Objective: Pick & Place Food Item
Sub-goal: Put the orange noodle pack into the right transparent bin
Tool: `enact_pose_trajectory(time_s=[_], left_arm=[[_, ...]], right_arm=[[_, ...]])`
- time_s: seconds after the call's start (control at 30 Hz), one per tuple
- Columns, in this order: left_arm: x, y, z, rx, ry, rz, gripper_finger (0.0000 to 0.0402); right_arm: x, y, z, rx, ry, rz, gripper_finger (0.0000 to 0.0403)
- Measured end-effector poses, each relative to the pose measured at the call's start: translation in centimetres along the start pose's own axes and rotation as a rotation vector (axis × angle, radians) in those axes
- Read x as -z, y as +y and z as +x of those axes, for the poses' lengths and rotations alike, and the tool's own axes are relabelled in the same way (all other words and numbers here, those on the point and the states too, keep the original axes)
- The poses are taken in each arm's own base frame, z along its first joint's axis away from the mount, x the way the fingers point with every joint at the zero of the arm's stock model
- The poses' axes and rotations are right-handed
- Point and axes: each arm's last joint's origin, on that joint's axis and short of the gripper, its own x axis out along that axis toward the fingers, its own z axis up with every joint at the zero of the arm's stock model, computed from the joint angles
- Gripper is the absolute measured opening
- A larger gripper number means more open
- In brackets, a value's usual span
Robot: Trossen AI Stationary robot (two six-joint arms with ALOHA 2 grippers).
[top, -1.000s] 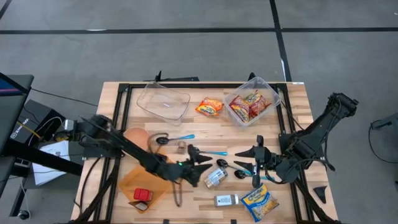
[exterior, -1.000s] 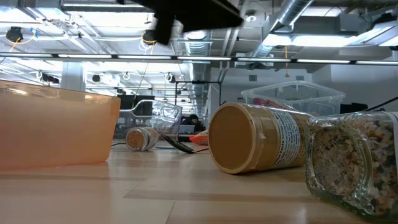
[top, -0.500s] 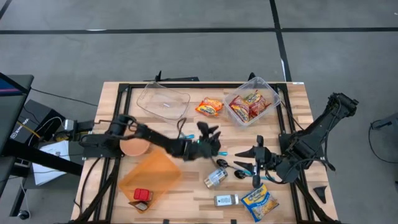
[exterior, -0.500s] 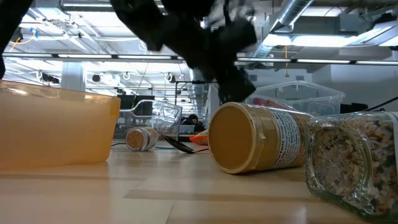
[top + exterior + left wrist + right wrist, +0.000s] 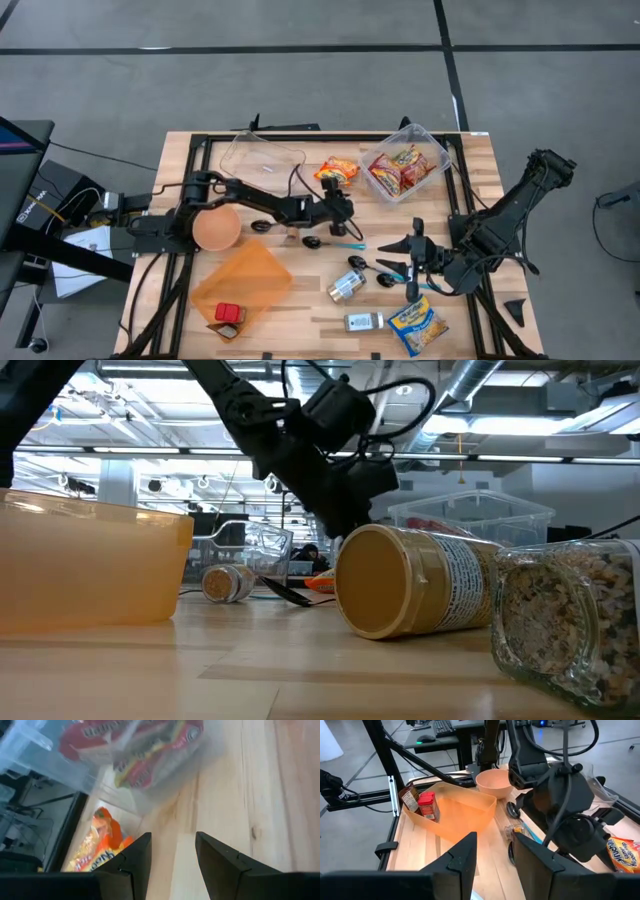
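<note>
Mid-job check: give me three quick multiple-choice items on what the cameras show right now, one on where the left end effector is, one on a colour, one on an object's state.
1. Where is the left end effector?
A. Over the orange tray
B. Near the loose orange snack packet, mid-table
C. Off the table

2. What colour is the tray holding the small red can?
A. Orange
B. Blue
C. Clear

3. How is the tan-lidded jar positioned?
A. Upright
B. Lying on its side
C. Upside down

Answers: 1 B, the high view shows the arm stretched to the table's middle beside the snack packet. 2 A, its walls are translucent orange. 3 B, the low view shows its lid facing sideways.
</note>
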Motion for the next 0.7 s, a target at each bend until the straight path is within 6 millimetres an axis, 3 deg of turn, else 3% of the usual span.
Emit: enact_pose_trajectory(time_s=[0.33,0.43,0.7], left_arm=[[1.1,0.6,1.1,-0.003,0.047,0.134,0.0145],[2.2,-0.2,2.3,-0.041,0.079,0.212,0.0145],[2.0,-1.3,3.5,-0.197,0.006,0.311,0.0145]], right_arm=[[0.0,0.0,0.0,0.001,0.002,-0.011,0.0123],[0.0,0.0,0.0,0.0,0.002,-0.017,0.0123],[0.0,0.0,0.0,0.0,0.002,-0.027,0.0123]])
